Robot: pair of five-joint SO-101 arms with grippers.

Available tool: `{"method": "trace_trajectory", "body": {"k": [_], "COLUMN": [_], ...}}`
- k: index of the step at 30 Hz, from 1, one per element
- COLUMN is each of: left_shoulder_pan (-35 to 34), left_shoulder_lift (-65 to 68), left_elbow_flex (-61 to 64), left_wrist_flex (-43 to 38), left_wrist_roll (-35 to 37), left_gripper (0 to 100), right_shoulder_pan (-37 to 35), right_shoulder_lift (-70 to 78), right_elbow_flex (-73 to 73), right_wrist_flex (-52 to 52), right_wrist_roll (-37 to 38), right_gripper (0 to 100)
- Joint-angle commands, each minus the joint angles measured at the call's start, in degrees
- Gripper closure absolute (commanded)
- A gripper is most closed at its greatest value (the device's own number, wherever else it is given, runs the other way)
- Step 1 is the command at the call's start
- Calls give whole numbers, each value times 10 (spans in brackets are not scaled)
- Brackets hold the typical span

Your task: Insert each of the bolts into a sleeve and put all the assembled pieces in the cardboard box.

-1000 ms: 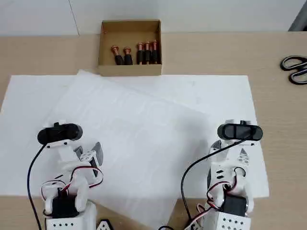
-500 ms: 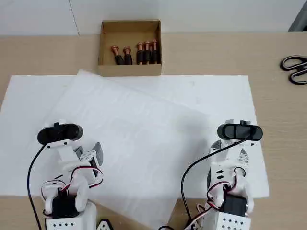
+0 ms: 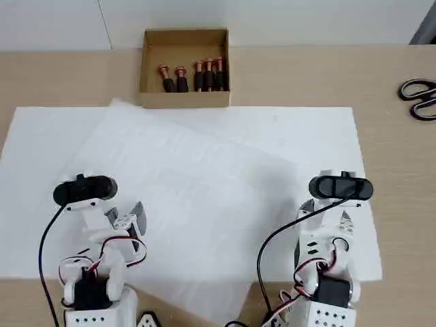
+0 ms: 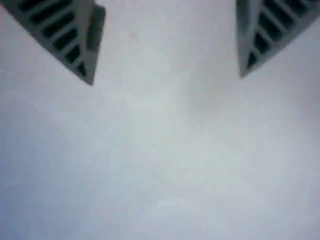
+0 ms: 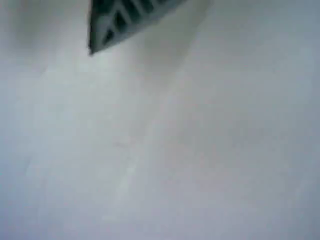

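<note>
**Five pieces boxed, arms parked: finish without disturbing anything**

From the high view, the cardboard box [image 3: 185, 101] sits at 12 o'clock on the table [image 3: 68, 75]. Inside it lie five assembled pieces [image 3: 209, 75], each a copper-headed bolt seated in a dark sleeve. Two are toward the 9 o'clock side of the box floor, and three lie close together toward 3 o'clock. Every bolt and sleeve I can see is in that box, so I judge the task to be at its end and the step in hand to be a clean stop.

The left gripper [image 4: 166, 77] sits at 7 o'clock, low over the white paper [image 3: 225, 177]. Its jaws are spread wide and hold nothing. The right gripper [image 3: 334, 216] sits at 5 o'clock, also above the paper. I cannot tell whether it is spread or closed, though nothing appears to be in it.

To finish well:
- Leave both arms folded near their bases, well apart from the box, so no link can nudge its near wall.
- Make any last settling move small and upward. Both grippers are close to the overlapping sheets, and a dragged tip could wrinkle or pull the paper, whose far edge lies just beside the box.
- Do not reach toward the scissors [image 3: 419, 99] at 2 o'clock. They play no part in the task.
- Check the box count against the number of bolts supplied.
</note>
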Motion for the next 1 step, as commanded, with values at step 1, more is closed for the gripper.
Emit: {"method": "trace_trajectory", "body": {"k": [1], "left_shoulder_pan": [-2], "left_shoulder_lift": [-5], "left_elbow_flex": [-2], "left_wrist_flex": [-15], "left_wrist_roll": [-5], "left_gripper": [821], "right_shoulder_pan": [1], "right_shoulder_lift": [-7], "right_elbow_flex": [5], "right_wrist_flex": [0], "right_wrist_roll": [4], "right_gripper": [811]}}
